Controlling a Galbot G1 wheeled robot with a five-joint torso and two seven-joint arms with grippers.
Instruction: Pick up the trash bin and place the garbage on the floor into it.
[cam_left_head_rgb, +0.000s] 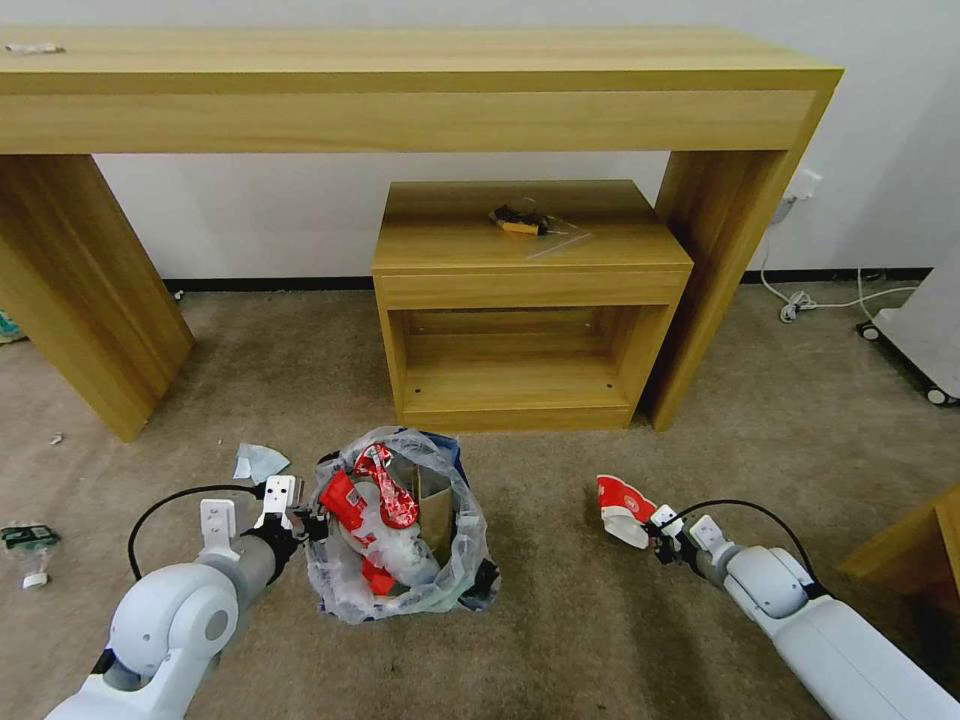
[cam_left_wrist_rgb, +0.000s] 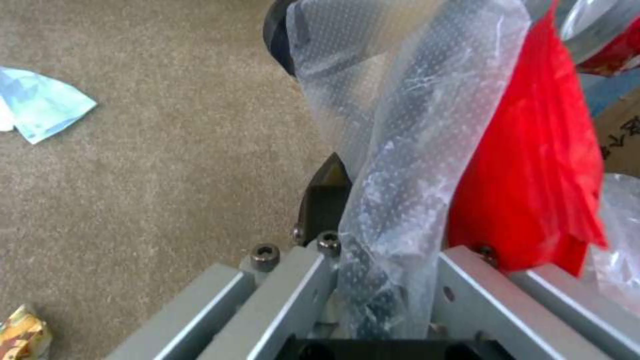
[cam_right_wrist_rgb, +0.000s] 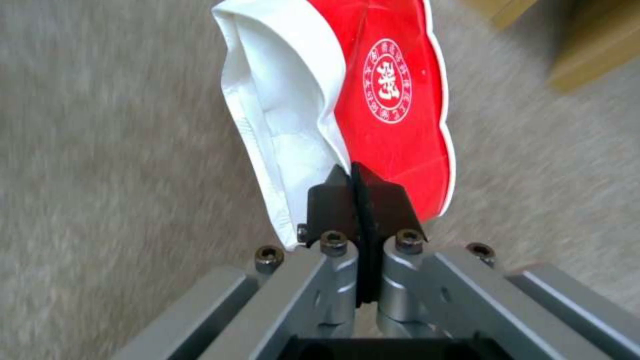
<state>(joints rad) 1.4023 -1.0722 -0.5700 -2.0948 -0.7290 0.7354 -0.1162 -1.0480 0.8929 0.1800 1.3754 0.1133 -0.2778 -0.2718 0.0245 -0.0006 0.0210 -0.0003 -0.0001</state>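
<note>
The small round dark trash bin (cam_left_head_rgb: 400, 525) lined with crinkly clear plastic stood low and centre in the head view on the beige carpet floor (cam_left_head_rgb: 560, 620), its rim clamped by the left gripper (cam_left_head_rgb: 305, 520). Right of centre, the right gripper (cam_left_head_rgb: 655, 530) had its fingers pinched together on a flattened red-and-white paper cup (cam_left_head_rgb: 625, 508). Doing this well probably meant carrying the cup fully over the bin's mouth before letting go, with the left gripper keeping the rim steady.

Room: white wall (cam_left_head_rgb: 300, 215), black baseboard (cam_left_head_rgb: 270, 284), beige short-pile carpet (cam_left_head_rgb: 800, 420).
Long light-wood desk (cam_left_head_rgb: 400, 85) is spanning the wall; small open-fronted wooden cabinet (cam_left_head_rgb: 530, 300) is sitting beneath; white cable (cam_left_head_rgb: 810, 300) is lying near.
</note>
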